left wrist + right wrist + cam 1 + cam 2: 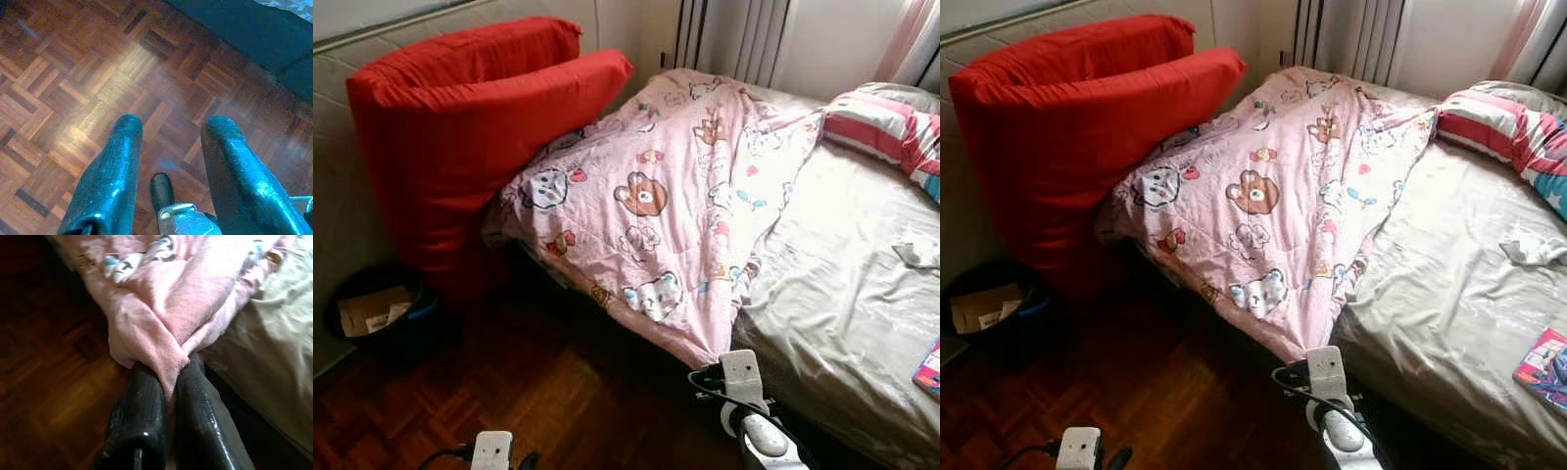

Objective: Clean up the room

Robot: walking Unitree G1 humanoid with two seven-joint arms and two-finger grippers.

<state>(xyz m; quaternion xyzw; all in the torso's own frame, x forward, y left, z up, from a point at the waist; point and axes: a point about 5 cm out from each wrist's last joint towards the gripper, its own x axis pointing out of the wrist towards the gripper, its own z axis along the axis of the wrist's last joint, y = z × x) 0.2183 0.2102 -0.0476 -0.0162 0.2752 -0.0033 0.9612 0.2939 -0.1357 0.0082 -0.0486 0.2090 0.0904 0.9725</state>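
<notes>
While the right gripper [168, 377] pinches its near corner, the pink blanket [656, 196] stretches far-left across the bed [842, 294].

The magazine [1545, 370] on the bed's right side is cut by the frame edge; its cover cannot be read. The striped pillow [886, 127] at far right is likewise cut off. Contents of the dark bin [377, 308] at near left are dim: pale paper or card, not identifiable. The small crumpled white item [917, 252] on the sheet is too small to identify. The pink blanket [161, 323] corner disappears between the right gripper [171, 369] fingers. The floor under the bed lies in shadow.
</notes>
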